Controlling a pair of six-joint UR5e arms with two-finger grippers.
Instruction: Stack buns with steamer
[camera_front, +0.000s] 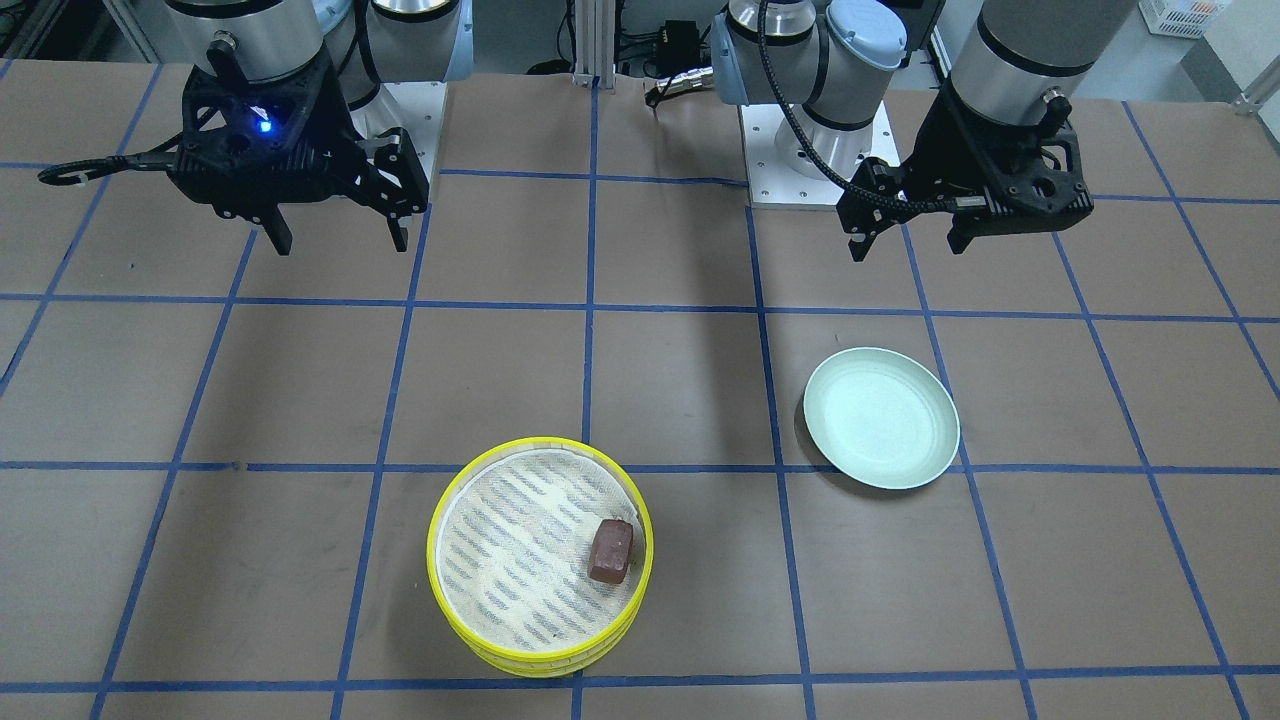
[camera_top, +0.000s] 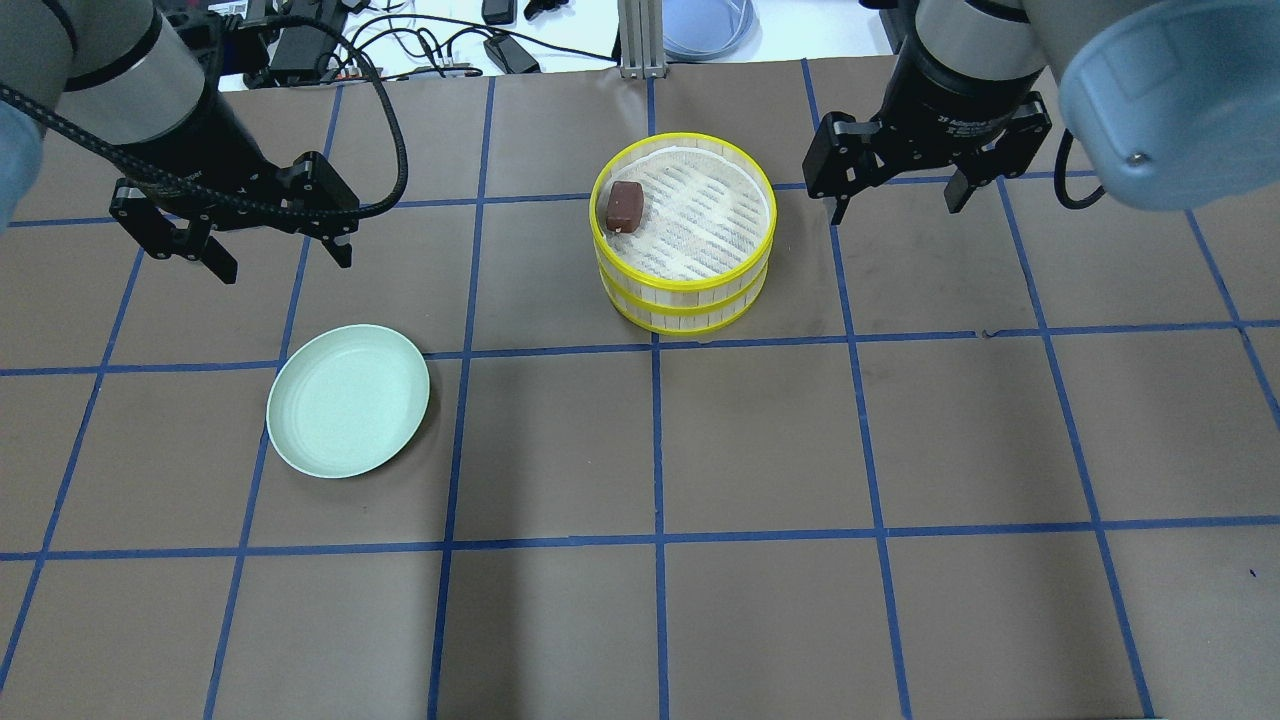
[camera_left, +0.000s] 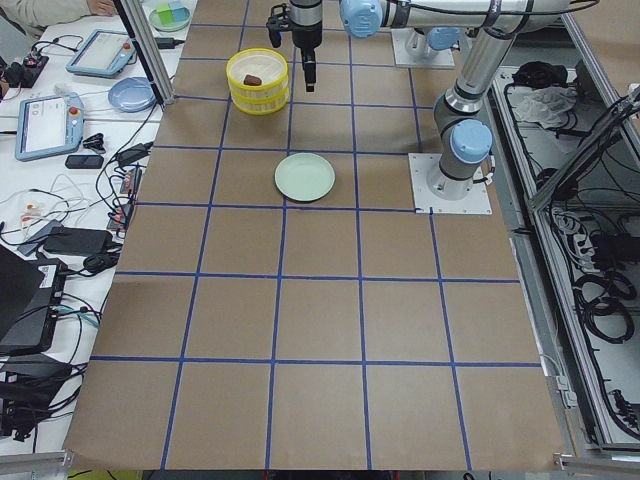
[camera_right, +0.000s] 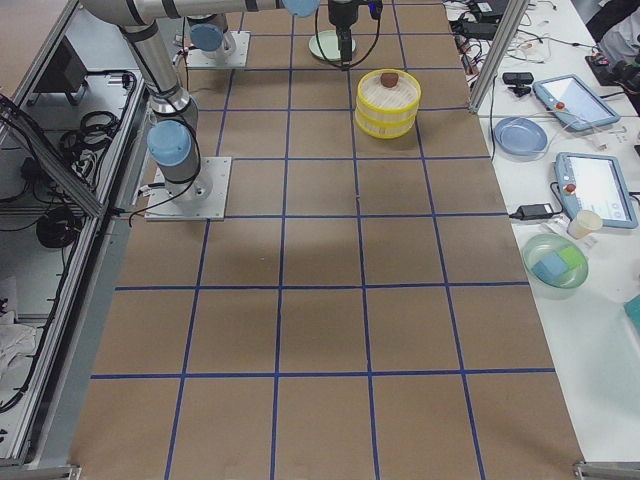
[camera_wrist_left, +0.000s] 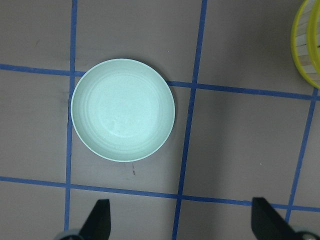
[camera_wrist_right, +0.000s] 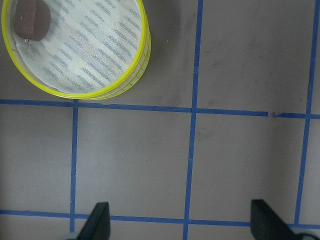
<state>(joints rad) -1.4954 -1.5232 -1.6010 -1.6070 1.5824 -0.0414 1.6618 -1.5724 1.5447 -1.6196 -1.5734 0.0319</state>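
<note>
The two steamer tiers (camera_top: 684, 232) stand stacked on the table, yellow rims aligned (camera_front: 540, 555). The dark reddish-brown bun (camera_top: 623, 206) lies on the top tier's striped lining near its edge (camera_front: 611, 549) and also shows in the right wrist view (camera_wrist_right: 31, 18). The cream-white bun is not visible. My left gripper (camera_top: 279, 258) is open and empty, raised above the table near the pale green plate (camera_top: 348, 399). My right gripper (camera_top: 896, 200) is open and empty, raised just right of the steamer. Both wrist views show spread fingertips (camera_wrist_left: 98, 217) (camera_wrist_right: 97, 220).
The pale green plate (camera_wrist_left: 123, 110) lies empty on the table's left half. Brown table surface with blue tape grid lines (camera_top: 655, 440) surrounds everything. Cables and devices lie past the far edge (camera_top: 440, 40). Tablets and bowls sit on a side bench (camera_right: 560, 100).
</note>
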